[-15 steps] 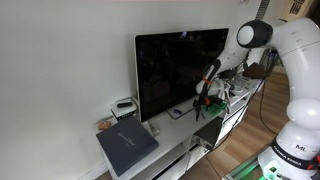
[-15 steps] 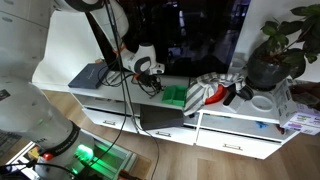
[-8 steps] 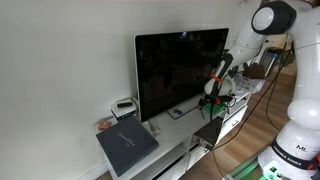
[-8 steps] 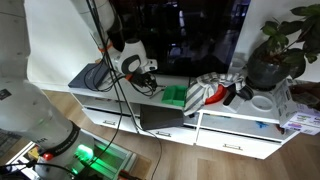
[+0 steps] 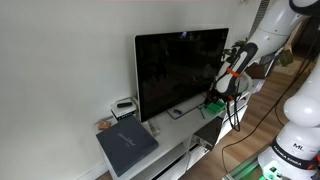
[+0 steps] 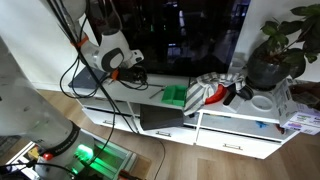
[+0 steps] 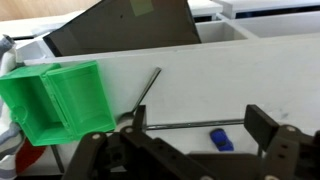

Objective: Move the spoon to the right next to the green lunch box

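The green lunch box (image 7: 62, 100) lies at the left of the wrist view on the white cabinet top (image 7: 250, 70). It also shows in both exterior views (image 5: 213, 108) (image 6: 175, 95). A thin dark bar, the edge of the TV's stand, lies flat below my gripper. The spoon slants toward the box, and its bowl shows partly beside the left finger. A small blue item (image 7: 222, 138) lies beside the bar. My gripper (image 7: 198, 130) is open and empty, hovering over the bar. It also shows in both exterior views (image 5: 224, 88) (image 6: 133, 72).
A large black TV (image 5: 180, 70) stands behind the cabinet top. A grey flat box (image 5: 127, 145) lies at one end. A grey-and-white cloth (image 6: 210, 90), a black tool and a potted plant (image 6: 270, 55) crowd the other end. A drawer (image 6: 160, 120) stands open below, and cables hang in front.
My arm has swung along the cabinet away from the green lunch box and risen a little. The gripper has stayed open and empty.
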Controlling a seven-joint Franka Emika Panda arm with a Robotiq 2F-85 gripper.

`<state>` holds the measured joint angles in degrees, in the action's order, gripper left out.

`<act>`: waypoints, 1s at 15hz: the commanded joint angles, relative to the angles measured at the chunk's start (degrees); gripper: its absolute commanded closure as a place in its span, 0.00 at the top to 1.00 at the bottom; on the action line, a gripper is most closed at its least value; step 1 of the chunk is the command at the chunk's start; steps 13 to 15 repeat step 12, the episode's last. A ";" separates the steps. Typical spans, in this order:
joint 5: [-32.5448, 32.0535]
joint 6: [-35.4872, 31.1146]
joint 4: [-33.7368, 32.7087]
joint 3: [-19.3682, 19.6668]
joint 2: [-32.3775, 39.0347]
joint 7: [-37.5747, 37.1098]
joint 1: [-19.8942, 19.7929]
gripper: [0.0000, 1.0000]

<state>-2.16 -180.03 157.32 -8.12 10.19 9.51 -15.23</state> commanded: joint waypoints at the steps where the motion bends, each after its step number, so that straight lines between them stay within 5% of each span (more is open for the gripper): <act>1: 14.48 8.60 -0.61 -15.74 -2.22 10.42 -7.42 1.00; 4: 29.29 22.93 -5.13 -28.92 -4.17 21.08 -18.81 1.00; 5: 34.24 27.42 -5.65 -28.83 -5.16 24.26 -19.04 1.00; 6: 30.05 20.95 -5.00 -18.08 -3.32 19.69 -6.43 1.00; 9: 31.10 22.35 -5.73 -13.16 -3.43 21.14 -2.05 1.00; 15: 30.89 22.22 -5.73 -12.44 -3.26 20.72 -0.46 1.00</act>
